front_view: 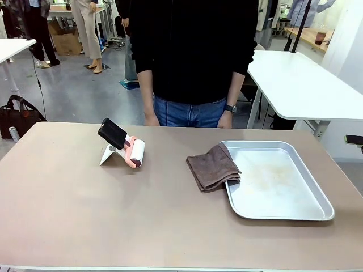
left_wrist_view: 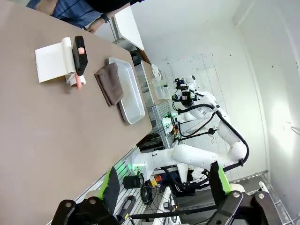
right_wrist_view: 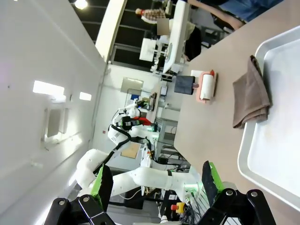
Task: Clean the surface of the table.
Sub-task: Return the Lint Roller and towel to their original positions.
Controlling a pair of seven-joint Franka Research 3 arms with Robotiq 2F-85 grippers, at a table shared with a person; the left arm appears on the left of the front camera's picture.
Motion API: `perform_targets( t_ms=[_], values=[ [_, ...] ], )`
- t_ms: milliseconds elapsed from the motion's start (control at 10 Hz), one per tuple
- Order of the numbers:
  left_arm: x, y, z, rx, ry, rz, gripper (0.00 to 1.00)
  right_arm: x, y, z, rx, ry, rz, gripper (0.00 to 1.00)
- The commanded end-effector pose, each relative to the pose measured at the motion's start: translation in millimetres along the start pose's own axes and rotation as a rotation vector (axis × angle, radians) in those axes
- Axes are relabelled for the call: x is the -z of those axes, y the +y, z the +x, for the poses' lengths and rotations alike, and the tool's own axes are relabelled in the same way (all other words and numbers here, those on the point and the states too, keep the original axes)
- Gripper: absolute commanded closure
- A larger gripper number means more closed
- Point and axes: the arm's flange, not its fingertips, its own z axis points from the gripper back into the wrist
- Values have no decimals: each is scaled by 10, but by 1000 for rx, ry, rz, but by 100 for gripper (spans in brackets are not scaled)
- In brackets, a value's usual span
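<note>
The tan-brown table (front_view: pixel 113 215) spreads across the front view. A folded brown cloth (front_view: pixel 214 167) lies near its middle, one edge draped over the rim of the silver tray (front_view: pixel 317 192). A lint roller with a pink handle and black cover (front_view: pixel 126 145) rests on a white stand left of centre. My left gripper (left_wrist_view: pixel 165 187) hangs open off the table's near edge, far from the cloth (left_wrist_view: pixel 109 83) and the roller (left_wrist_view: pixel 78 58). My right gripper (right_wrist_view: pixel 154 183) is open too, held clear of the table (right_wrist_view: pixel 206 126), with the cloth (right_wrist_view: pixel 251 96) and tray (right_wrist_view: pixel 281 140) ahead.
A person in a black top and jeans (front_view: pixel 193 62) stands at the far edge, hands by the sides. White-topped tables (front_view: pixel 300 79) stand behind on the right and far left. A dark bag (front_view: pixel 20 116) sits on the floor at the left.
</note>
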Motion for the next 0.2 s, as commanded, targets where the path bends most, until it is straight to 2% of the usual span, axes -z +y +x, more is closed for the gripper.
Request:
perform_targets(
  t_ms=[0,100],
  values=[
    [-4,-25,-14,-2,3,11,0,-2,-2,-7,-18,-4,20,0],
    [-4,-25,-14,-2,3,11,0,-2,-2,-7,-18,-4,20,0]
  ],
)
